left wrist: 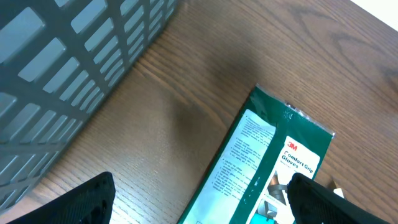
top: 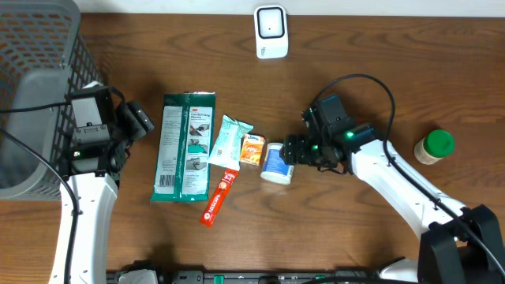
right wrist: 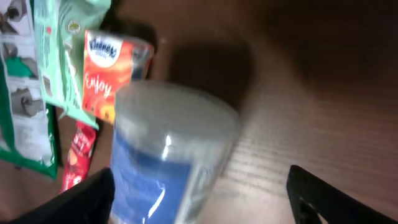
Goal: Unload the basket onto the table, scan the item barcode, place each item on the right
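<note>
A row of items lies mid-table. It holds a green glove packet (top: 185,147), a pale green wipes pack (top: 229,142), an orange tissue pack (top: 252,149), a red tube (top: 219,197) and a clear tub with a blue label (top: 277,163). My right gripper (top: 298,150) is open just right of the tub. In the right wrist view the blurred tub (right wrist: 168,155) lies close to the left finger (right wrist: 87,199), with bare table up to the other. My left gripper (top: 136,125) is open beside the glove packet (left wrist: 273,162). A barcode shows.
A white scanner-like device (top: 270,31) stands at the table's far edge. A grey mesh basket (top: 39,79) fills the left side, close to my left arm. A small jar with a green lid (top: 435,147) stands at the right.
</note>
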`<state>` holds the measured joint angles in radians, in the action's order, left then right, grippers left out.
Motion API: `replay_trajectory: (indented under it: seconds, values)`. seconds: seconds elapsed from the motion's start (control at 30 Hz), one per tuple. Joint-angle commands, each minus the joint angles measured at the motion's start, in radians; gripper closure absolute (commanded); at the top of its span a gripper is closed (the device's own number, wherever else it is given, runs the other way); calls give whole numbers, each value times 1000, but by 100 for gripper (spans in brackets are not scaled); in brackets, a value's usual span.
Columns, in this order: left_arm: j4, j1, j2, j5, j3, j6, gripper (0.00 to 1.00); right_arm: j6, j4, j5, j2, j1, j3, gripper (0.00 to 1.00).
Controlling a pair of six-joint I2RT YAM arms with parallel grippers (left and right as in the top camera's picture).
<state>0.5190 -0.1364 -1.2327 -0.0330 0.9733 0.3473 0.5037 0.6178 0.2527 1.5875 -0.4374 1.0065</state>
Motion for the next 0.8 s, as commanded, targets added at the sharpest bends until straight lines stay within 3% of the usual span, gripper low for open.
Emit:
replay_trajectory:
  seconds: [0.0,0.1,0.3,0.43,0.77]
  values:
    - [0,-3,10,-12,26,6,12,38,-19,-31,48,-16,-1,13]
    - [0,-3,10,-12,26,6,12,86,-47,-31,104,-19,-1,10]
    - [0,-3,10,-12,26,6,12,113,-110,67,137,-24,3,14]
    - [0,-3,10,-12,26,6,12,109,-101,62,79,-24,10,1]
    - [0,-3,10,-12,26,6,12,-75,47,-47,-60,-32,11,1]
